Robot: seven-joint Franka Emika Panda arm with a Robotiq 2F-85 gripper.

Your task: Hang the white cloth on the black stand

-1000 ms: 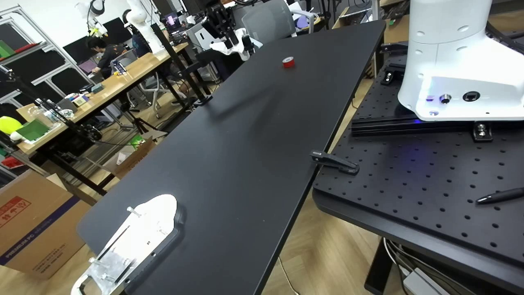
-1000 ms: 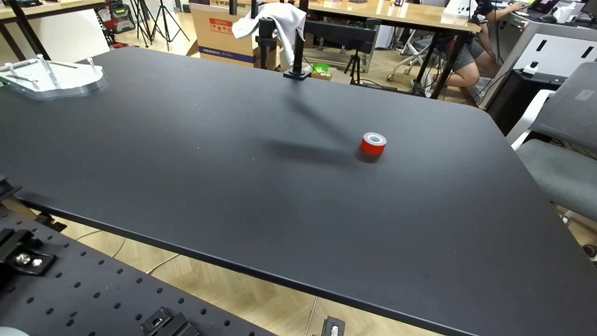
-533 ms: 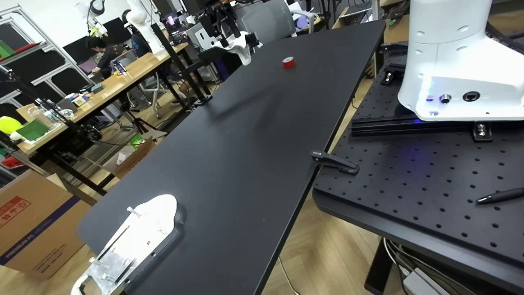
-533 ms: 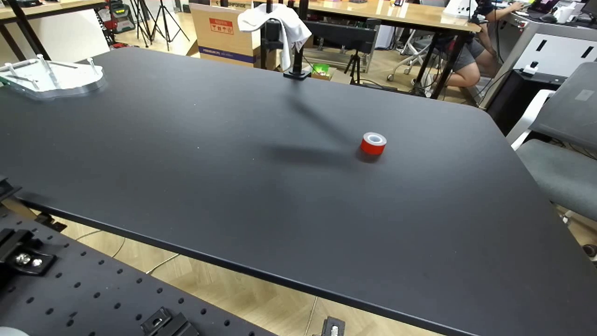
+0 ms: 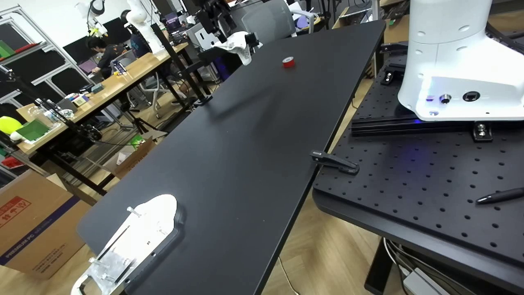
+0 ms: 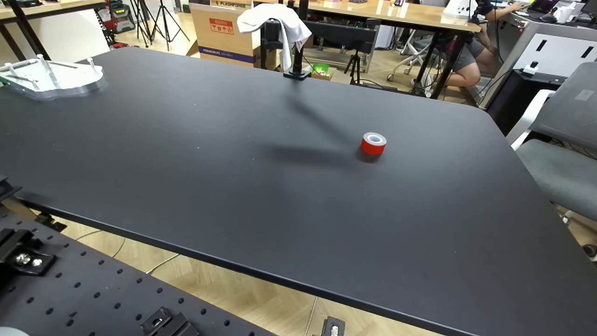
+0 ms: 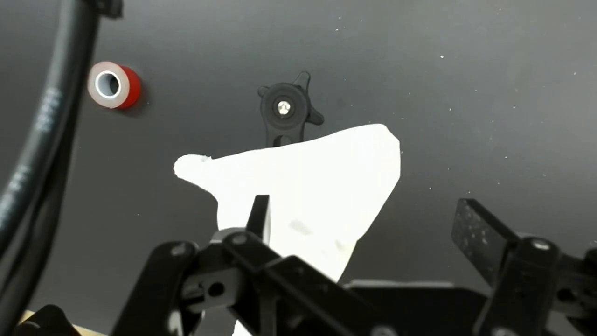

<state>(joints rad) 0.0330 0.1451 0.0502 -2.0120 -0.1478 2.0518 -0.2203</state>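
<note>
The white cloth [image 5: 237, 44] hangs draped over the arm of the black stand [image 5: 183, 69], its folds dropping on both sides in an exterior view [image 6: 285, 23]. The stand's post stands on a small base [image 6: 297, 73] at the table's far edge. In the wrist view, a dark knob of the stand [image 7: 273, 112] sticks out past the cloth [image 7: 317, 177], which hides the rest of the arm. My gripper [image 7: 364, 203] is open above the cloth, fingers wide apart. The cloth lies below the left finger, and nothing is gripped.
A red tape roll [image 6: 373, 144] sits on the black table [image 6: 233, 200] near the stand. A white pegged board [image 5: 143, 229] lies at the table's other end. A grey chair [image 5: 268, 20] is behind the table. A black clamp [image 5: 335, 162] bridges the near edge.
The cloth shifted slightly and settled over the stand's arm. My gripper opened, let go of the cloth and rose a little; its fingers have left the top of an exterior view.
</note>
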